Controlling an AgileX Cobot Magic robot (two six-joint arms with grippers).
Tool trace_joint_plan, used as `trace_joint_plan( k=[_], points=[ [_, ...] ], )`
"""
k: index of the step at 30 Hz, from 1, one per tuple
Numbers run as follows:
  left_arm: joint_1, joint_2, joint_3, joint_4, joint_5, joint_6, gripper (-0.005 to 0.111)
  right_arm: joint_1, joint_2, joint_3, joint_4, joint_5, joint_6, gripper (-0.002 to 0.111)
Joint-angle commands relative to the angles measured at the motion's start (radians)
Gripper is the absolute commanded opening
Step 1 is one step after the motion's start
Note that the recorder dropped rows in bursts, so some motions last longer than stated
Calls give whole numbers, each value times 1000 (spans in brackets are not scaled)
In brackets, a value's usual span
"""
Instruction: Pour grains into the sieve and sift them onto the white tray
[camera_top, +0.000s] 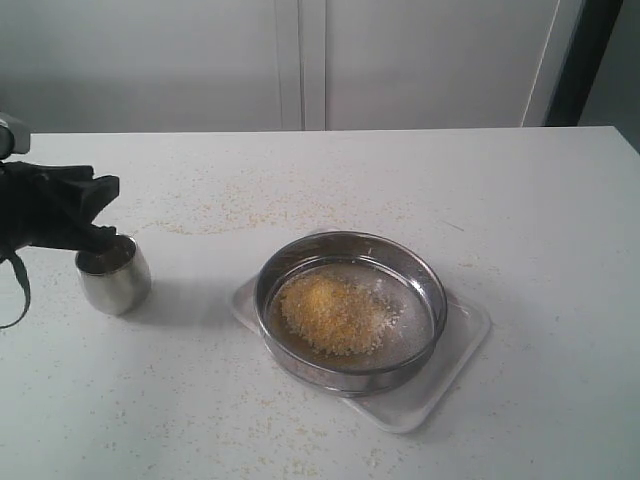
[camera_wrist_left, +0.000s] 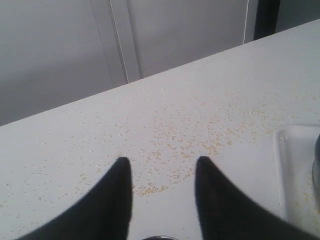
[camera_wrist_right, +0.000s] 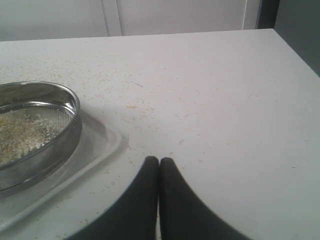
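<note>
In the exterior view we see the sieve (camera_top: 332, 373) in the lower middle of the frame. It stands inside the white tray (camera_top: 445, 372), and the grains (camera_top: 330, 312) lie in it as a yellow-orange heap, a little to the left of the mesh centre.

The left gripper (camera_top: 108, 212) is at the left edge of this frame, well apart from the sieve. Its lower finger is at the rim of a small steel cup (camera_top: 115, 285), which stands upright on the table (camera_top: 500, 200). In the left wrist view its jaws stand apart, with stray grains (camera_wrist_left: 170, 150) on the table beyond them and a corner of the tray at the right edge.

In the right wrist view the right gripper (camera_wrist_right: 159, 161) has its jaws pressed together with nothing between them. The sieve and tray lie in the left part of that frame, near the fingertips but not touching.
</note>
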Motion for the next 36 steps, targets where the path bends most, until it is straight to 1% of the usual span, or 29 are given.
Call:
trace_joint_plan(
  k=[1,2,5,7,9,10,13,14,15,16,18,22,26,28,31,36],
  points=[
    [4,-66,4,97,104,-127,8,-7,-5,2,0,-14,-2,0],
    [4,-84,4,118,129,-161,0,-7,-5,2,0,-14,-2,0],
    [4,-141,4,144,216,-275,0,-7,-5,2,0,-14,-2,0],
    [4,-189,4,193,310,-349,0,-7,-5,2,0,-14,-2,0],
    [4,-239,4,318,413,-482,0,-7,-5,2,0,-14,-2,0],
    [4,-253,4,362,432,-524,0,-7,-5,2,0,-14,-2,0],
    [4,-289,4,508,470,-629,0,-7,-5,2,0,-14,-2,0],
    [4,-311,4,605,488,-692,0,-7,-5,2,0,-14,-2,0],
    [4,-321,4,660,494,-718,0,-7,-5,2,0,-14,-2,0],
    [4,-336,4,746,504,-753,0,-7,-5,2,0,-14,-2,0],
    [4,-356,4,852,512,-768,0,-7,-5,2,0,-14,-2,0],
    [4,-369,4,932,543,-782,0,-7,-5,2,0,-14,-2,0],
    [4,-372,4,966,648,-858,0,-7,-5,2,0,-14,-2,0],
    [4,-372,4,976,667,-872,0,-7,-5,2,0,-14,-2,0],
    [3,-372,4,976,652,-874,0,-7,-5,2,0,-14,-2,0],
    [3,-372,4,977,580,-872,0,-7,-5,2,0,-14,-2,0]
  ],
)
